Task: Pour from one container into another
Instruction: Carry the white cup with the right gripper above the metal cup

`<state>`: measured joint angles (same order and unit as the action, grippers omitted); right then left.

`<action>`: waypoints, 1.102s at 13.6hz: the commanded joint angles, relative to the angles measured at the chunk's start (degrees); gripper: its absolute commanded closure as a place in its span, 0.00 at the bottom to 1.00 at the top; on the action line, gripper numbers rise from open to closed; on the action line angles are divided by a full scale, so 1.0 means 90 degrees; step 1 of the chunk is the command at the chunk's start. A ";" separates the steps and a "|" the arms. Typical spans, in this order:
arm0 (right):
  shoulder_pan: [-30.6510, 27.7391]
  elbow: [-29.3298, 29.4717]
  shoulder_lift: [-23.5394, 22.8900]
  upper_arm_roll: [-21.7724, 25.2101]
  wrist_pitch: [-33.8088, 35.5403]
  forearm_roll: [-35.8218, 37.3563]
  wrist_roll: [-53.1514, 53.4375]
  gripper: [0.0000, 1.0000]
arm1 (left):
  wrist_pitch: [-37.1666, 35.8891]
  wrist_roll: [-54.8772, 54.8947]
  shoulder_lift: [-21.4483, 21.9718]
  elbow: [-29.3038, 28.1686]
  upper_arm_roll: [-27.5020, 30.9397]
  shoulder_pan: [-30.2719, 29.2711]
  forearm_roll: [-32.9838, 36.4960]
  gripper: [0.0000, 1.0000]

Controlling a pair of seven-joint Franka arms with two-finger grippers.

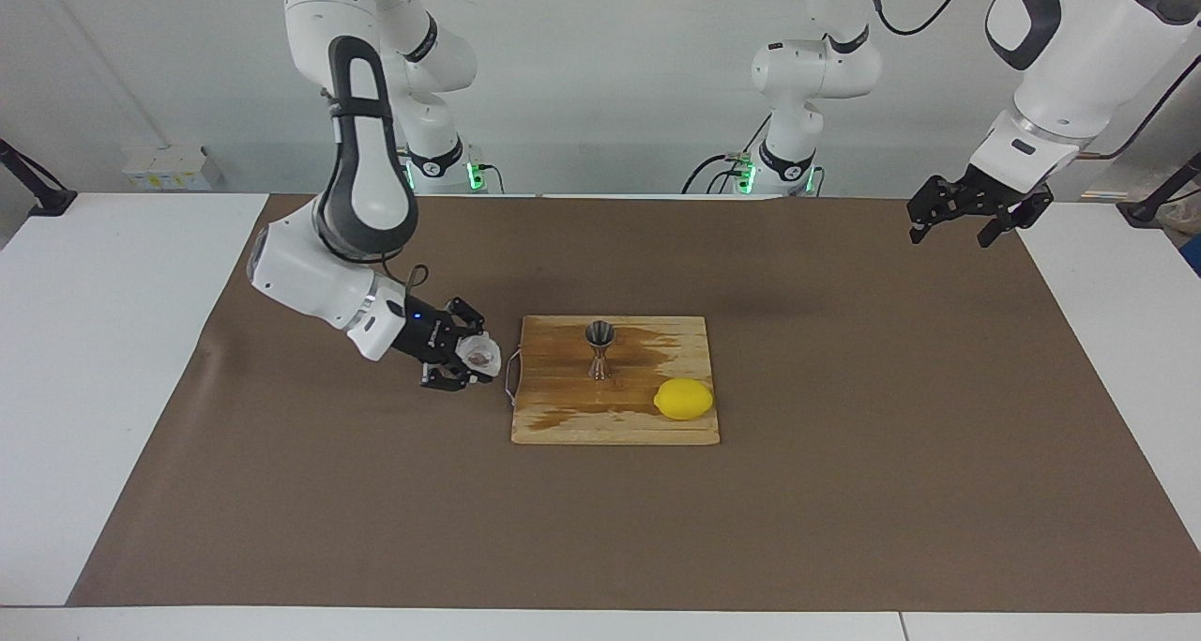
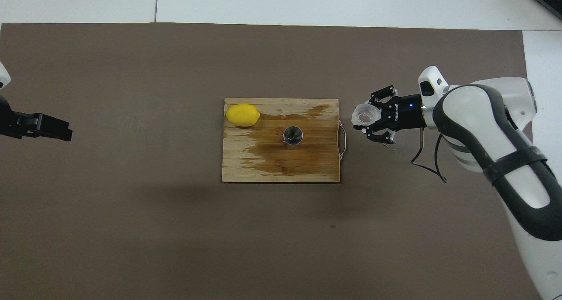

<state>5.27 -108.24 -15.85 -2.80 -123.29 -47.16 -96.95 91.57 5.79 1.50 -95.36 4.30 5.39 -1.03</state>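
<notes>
Cup [image 1: 480,355] pinched in right end effector [image 1: 466,359], over brown mat beside board's [image 1: 615,430] handle edge. Narrow jigger [image 1: 600,345] mid-board: likely overshoot, spill, or knock-over. Left end effector [image 1: 971,217] spread, waiting.
</notes>
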 commanded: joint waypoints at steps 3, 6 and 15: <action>0.0857 0.0765 0.0003 0.0009 -0.0003 0.2646 0.2408 0.99 | -0.0106 0.0381 0.0254 -0.0235 -0.0234 -0.0198 0.0104 0.00; 0.1278 0.0884 0.0003 0.0009 0.0047 0.3675 0.2910 0.99 | -0.0096 0.0362 0.0244 -0.0284 -0.0418 -0.0324 0.0104 0.00; 0.2255 0.0894 0.0130 -0.0001 0.0291 0.5911 0.3008 0.98 | -0.0018 0.0284 0.0234 -0.0294 -0.0419 -0.0276 0.0104 0.00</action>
<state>24.48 -100.70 -15.26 -2.99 -121.88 1.91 -70.87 91.06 8.03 2.26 -96.53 1.27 3.97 -1.03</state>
